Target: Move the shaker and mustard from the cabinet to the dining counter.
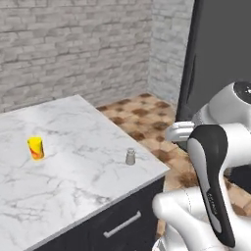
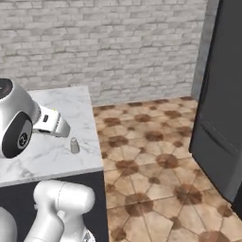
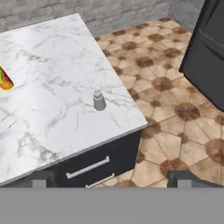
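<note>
With shaker (image 3: 99, 100) standing on marble bench (image 3: 48, 78) near its 4 o'clock corner, keep wide-open empty tool (image 3: 111, 178) clear, then fetch mustard.

yellow cylinder (image 3: 5, 79): cut by left edge | dining counter (image 1: 73, 186): partly out of frame

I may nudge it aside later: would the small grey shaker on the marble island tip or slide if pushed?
The shaker stands upright, narrow and taller than wide, so a high push probably tips it. Its rounded body would likely roll only once tipped over. The dining counter looks polished, so a low push likely slides it.
</note>
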